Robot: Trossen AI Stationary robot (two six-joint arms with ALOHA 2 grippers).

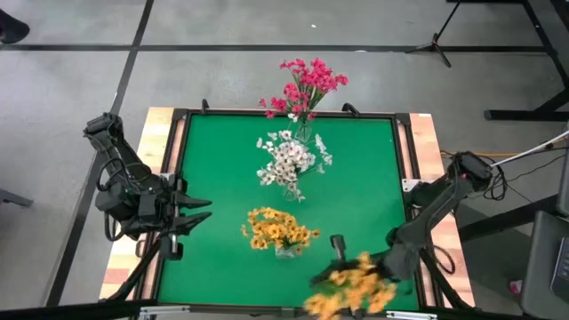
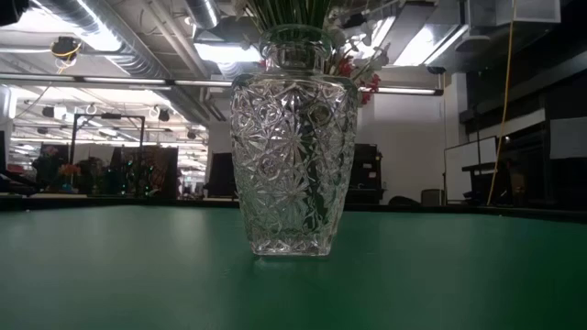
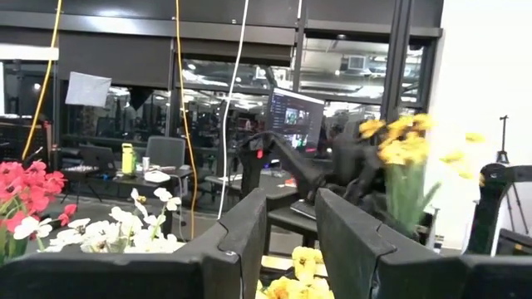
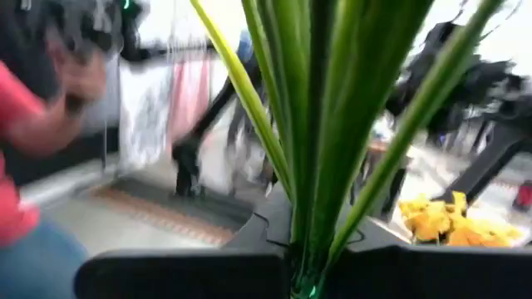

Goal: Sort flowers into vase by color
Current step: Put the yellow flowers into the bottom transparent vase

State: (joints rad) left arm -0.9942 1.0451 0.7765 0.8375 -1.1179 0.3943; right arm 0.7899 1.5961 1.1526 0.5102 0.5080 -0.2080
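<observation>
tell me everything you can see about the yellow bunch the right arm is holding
The yellow bunch is a cluster of small yellow-orange blossoms on several thin green stems. The right gripper has its jaws shut on the stems, so the bunch is lifted, blurred in the high view, over the near right corner of the green table. It hangs apart from the yellow flowers already standing in the nearest vase, to that vase's right.
</observation>
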